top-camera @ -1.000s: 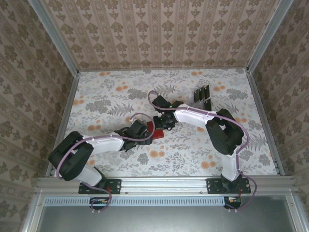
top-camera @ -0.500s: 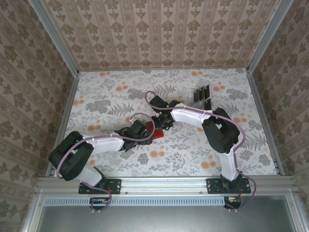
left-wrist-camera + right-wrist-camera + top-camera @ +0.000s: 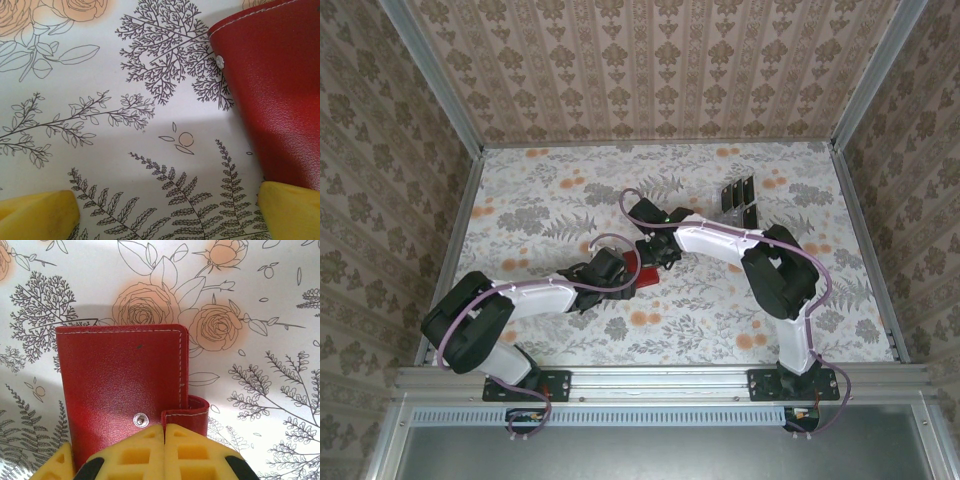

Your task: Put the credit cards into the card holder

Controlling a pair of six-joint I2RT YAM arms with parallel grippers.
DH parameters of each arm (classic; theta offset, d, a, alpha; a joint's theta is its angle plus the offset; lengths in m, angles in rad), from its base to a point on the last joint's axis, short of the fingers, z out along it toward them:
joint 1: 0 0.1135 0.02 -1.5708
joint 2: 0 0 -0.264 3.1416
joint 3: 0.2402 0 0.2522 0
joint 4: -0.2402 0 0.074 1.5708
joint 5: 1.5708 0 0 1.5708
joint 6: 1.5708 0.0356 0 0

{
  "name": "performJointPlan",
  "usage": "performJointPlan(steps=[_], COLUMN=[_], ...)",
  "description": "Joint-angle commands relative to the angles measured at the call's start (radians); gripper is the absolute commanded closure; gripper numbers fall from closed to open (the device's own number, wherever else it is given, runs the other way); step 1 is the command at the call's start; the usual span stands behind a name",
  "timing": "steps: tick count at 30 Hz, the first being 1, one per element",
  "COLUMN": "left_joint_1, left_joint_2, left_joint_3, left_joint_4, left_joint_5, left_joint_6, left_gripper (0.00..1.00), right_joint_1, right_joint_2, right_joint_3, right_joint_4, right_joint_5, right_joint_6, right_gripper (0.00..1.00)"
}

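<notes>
Right tool [image 3: 164, 432] pads together at the red card holder's [image 3: 120, 375] tab; left tool [image 3: 165, 212] fingers spread wide beside it.
Card holder lies flat mid-tabletop [image 3: 550, 200]. Credit cards [image 3: 738, 200] stand well apart, behind right arm. Both arms bent inward, low.

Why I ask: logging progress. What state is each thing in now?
card holder: folded shut, lying flat, closing tab unsnapped, stud bare.
credit cards: grouped on the table, apart from the card holder.
left gripper: open, one finger beside the card holder.
right gripper: shut, at the closing tab's edge.
</notes>
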Motion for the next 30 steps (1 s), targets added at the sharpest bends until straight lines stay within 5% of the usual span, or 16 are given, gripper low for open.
performJointPlan(steps=[1,30], left_joint_1=[0.029,0.041], left_joint_2=[0.137,0.149], left_joint_3=[-0.072,-0.084], left_joint_4=[0.047,0.065], left_joint_5=[0.161,0.173], left_joint_6=[-0.034,-0.032], left_gripper=[0.01,0.01], right_joint_1=[0.005,0.034], right_joint_2=[-0.014,0.036], right_joint_3=[0.027,0.069], right_joint_4=[-0.049,-0.084], right_joint_5=[0.03,0.082], right_joint_6=[-0.023,-0.051], right_gripper=[1.0,1.0])
